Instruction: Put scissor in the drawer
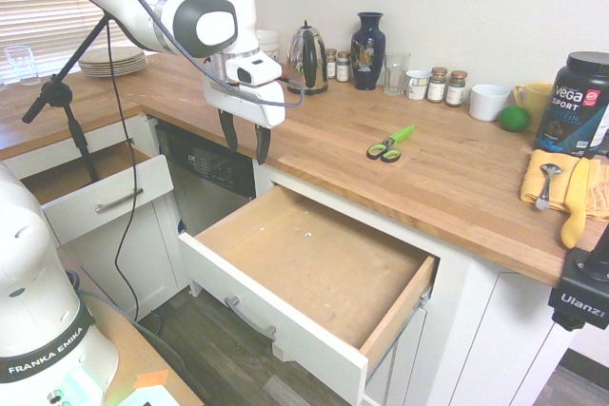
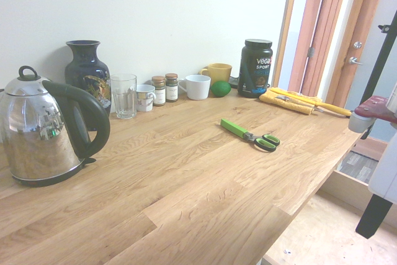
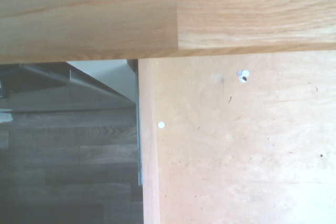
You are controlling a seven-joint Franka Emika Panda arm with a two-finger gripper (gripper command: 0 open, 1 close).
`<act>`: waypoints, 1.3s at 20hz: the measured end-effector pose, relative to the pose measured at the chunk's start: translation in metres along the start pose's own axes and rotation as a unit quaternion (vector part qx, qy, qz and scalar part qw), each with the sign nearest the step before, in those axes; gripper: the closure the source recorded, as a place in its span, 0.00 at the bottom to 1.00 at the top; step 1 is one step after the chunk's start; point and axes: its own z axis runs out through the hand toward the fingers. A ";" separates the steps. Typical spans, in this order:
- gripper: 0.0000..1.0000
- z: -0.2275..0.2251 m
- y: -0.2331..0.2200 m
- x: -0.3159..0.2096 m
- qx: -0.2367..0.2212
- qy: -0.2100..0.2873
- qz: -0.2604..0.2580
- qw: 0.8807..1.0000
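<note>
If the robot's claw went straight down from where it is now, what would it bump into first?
Probably the drawer. The open gripper points down near the counter's front edge, and the wrist view shows the drawer's side wall and bottom below it. Which it hits first is hard to tell.

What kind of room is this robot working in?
Most likely a home kitchen: a long wooden countertop over white cabinets, a shiny steel electric kettle by the wall, small glass spice jars, and a stack of white plates near the window.
</note>
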 end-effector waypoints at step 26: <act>0.00 -0.011 0.005 0.156 0.007 0.010 -0.017 1.000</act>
